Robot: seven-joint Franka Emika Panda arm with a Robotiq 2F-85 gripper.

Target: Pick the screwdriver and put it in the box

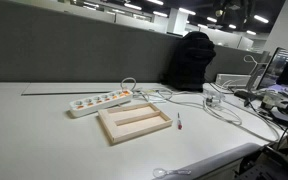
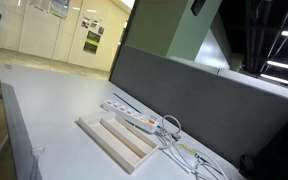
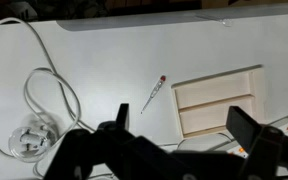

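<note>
The screwdriver (image 3: 154,93) lies beside the box (image 3: 219,100) (wrist view), ahead of the spread jaws and untouched.

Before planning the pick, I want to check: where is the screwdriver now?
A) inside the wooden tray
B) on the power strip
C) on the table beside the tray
C: the screwdriver lies on the table, outside the wooden tray and apart from its rim.
</note>
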